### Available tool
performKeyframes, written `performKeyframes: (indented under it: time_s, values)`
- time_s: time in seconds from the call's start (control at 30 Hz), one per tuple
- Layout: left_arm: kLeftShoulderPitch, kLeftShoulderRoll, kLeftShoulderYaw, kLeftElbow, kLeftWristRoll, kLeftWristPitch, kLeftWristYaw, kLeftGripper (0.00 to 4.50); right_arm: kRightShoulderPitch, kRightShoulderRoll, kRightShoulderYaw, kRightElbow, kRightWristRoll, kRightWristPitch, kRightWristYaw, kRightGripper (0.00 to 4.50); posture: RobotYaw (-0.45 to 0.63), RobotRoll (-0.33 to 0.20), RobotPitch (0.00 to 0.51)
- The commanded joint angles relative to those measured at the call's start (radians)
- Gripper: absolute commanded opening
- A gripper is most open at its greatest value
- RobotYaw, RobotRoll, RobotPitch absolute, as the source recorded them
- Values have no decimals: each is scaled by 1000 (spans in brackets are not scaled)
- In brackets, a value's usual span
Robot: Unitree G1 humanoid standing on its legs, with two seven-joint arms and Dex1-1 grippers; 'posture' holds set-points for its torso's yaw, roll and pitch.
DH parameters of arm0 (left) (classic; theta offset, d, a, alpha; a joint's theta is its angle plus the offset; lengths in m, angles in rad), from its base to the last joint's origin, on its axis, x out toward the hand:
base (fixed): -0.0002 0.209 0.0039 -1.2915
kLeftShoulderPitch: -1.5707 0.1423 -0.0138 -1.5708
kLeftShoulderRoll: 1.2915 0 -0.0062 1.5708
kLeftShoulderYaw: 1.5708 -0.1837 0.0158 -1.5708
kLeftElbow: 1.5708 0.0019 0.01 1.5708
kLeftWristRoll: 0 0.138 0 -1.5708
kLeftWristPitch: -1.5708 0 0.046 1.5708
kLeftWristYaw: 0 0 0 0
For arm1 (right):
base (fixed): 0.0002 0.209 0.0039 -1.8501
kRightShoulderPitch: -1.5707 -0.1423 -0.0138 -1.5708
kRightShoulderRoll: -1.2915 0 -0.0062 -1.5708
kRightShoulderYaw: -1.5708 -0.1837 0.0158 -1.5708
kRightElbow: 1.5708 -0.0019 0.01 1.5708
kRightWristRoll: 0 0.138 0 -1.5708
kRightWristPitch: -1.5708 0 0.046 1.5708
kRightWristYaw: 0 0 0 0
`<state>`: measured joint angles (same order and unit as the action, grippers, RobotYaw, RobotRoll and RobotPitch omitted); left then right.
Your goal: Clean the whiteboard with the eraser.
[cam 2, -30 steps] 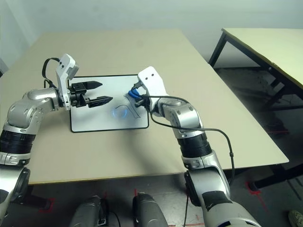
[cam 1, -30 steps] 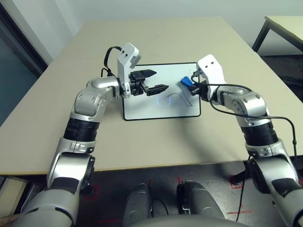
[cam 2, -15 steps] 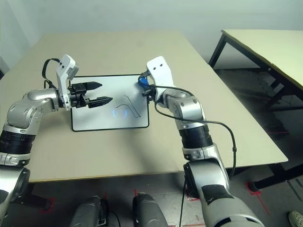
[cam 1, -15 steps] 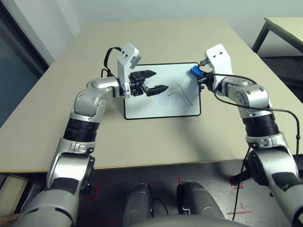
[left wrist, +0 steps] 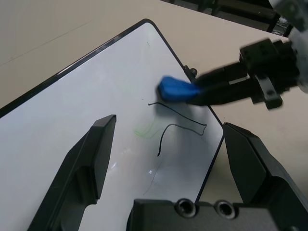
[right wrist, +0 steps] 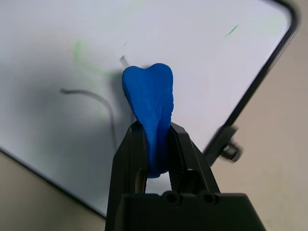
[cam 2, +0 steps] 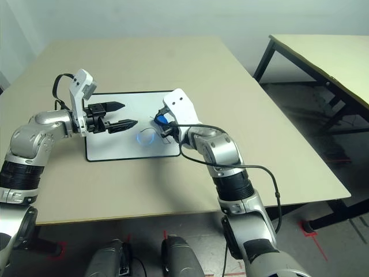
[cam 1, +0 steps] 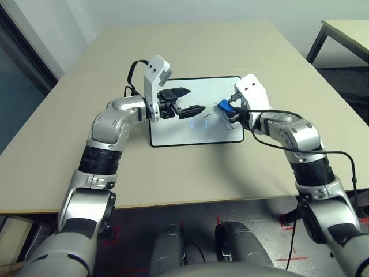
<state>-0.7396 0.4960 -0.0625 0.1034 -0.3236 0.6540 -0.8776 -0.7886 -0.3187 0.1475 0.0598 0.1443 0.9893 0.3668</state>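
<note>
The whiteboard (cam 1: 176, 130) lies flat in the middle of the tan table, with a thin black curved line (left wrist: 179, 127) and faint green smears on its right part. My right gripper (cam 1: 230, 110) is shut on the blue eraser (cam 1: 225, 106), whose tip hovers over the board just beside the line's upper end (right wrist: 96, 98). In the right wrist view the eraser (right wrist: 149, 101) stands pinched between the two black fingers (right wrist: 126, 159). Hovering over the board's left part is my left gripper (cam 1: 195, 98), open and holding nothing, with its fingers (left wrist: 94, 154) pointing toward the eraser (left wrist: 175, 89).
A small black knob (right wrist: 230, 151) sticks out of the whiteboard's short right side. A second table (cam 2: 323, 52) with dark legs stands off to the far right. Bare tabletop (cam 1: 190, 173) lies between the board and the near edge.
The right gripper has swung the eraser from the board's far right corner back over the board, near the black line. The left gripper has stayed in place, still open.
</note>
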Motion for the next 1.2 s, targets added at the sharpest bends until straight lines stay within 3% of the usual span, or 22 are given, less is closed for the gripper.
performKeyframes:
  time_s: [0.03,0.27,0.6,0.77,0.9,1.2]
  values:
    - [7,2,-5,-16,-5,9,2,4500,-64,-12,-40,138,-29,-97,-18,590,-81,0,67]
    - [16,2,-5,-30,-7,16,4,4500,-106,-2,-50,232,-43,-170,-17,590,-75,0,72]
    - [17,5,-3,-29,-5,15,3,4500,127,41,38,-166,7,96,3,588,-80,0,68]
    - [7,1,-4,-14,-2,7,2,4500,164,53,59,-199,8,133,-2,588,-82,0,67]
    - [7,3,-6,-7,0,6,0,4500,149,47,62,-139,-9,93,-2,587,-82,0,66]
    - [59,64,-22,-32,3,59,-28,4500,-21,42,2,51,-41,-82,-28,586,-74,0,69]
